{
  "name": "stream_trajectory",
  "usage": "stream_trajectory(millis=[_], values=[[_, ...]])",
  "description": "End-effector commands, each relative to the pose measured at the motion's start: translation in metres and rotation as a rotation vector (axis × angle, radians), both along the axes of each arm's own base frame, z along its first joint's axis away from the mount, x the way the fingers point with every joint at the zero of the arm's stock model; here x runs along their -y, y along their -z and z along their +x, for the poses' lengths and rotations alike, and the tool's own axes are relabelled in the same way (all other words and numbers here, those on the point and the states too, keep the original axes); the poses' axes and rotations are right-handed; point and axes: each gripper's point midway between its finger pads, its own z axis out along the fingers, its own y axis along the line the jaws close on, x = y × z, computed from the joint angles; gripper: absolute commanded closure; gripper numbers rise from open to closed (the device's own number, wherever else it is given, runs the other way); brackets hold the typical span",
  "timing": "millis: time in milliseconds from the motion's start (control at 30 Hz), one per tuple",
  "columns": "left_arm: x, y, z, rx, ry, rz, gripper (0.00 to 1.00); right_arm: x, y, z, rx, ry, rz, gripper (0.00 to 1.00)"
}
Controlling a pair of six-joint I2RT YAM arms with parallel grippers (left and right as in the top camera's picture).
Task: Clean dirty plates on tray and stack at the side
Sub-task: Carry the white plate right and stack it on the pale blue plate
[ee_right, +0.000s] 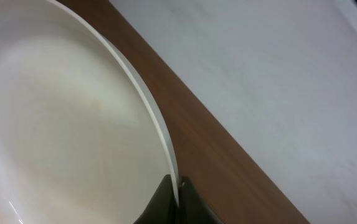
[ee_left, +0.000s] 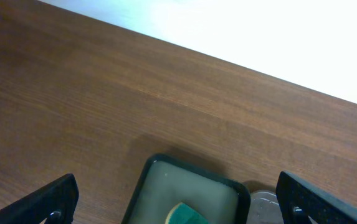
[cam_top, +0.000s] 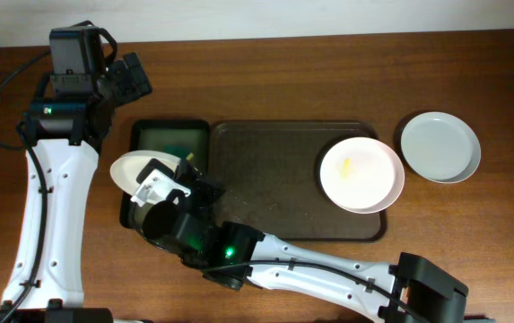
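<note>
My right gripper (ee_right: 178, 190) is shut on the rim of a white plate (ee_right: 60, 124), which it holds tilted. From overhead this plate (cam_top: 131, 168) hangs over the left side of a small dark green tray (cam_top: 140, 133), with the right gripper (cam_top: 160, 187) at its right edge. A second plate (cam_top: 361, 173), with a yellow smear, lies at the right end of the brown tray (cam_top: 274, 179). A third plate (cam_top: 439, 146) rests on the table to the right of that tray. My left gripper (cam_top: 136, 81) stands open behind the green tray, its jaws (ee_left: 177, 186) wide apart with nothing between them.
The green tray (ee_left: 166, 180) holds a green sponge (ee_left: 187, 214). The right arm (cam_top: 310, 269) stretches along the table's front edge. The left arm (cam_top: 55, 206) stands along the left side.
</note>
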Motion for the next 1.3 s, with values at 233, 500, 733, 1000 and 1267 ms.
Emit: stream_trajectory(millis=[233, 500, 733, 1000, 1267], values=[[-0.002, -0.016, -0.001, 0.038, -0.008, 0.002, 0.01, 0.025, 0.014, 0.027, -0.136, 0.173, 0.288, 0.96], [-0.002, -0.016, -0.001, 0.038, -0.008, 0.002, 0.01, 0.052, 0.058, 0.071, -0.701, 0.116, 0.679, 0.96], [-0.002, -0.016, -0.001, 0.038, -0.008, 0.002, 0.01, 0.186, 0.073, 0.123, -0.950, 0.273, 0.889, 0.96], [-0.002, -0.016, -0.001, 0.038, -0.008, 0.002, 0.01, 0.445, 0.105, 0.112, -0.978, 0.869, 1.204, 0.96], [-0.002, -0.016, -0.001, 0.038, -0.008, 0.002, 0.01, 0.587, 0.116, 0.042, -0.867, 1.191, 1.345, 0.96]])
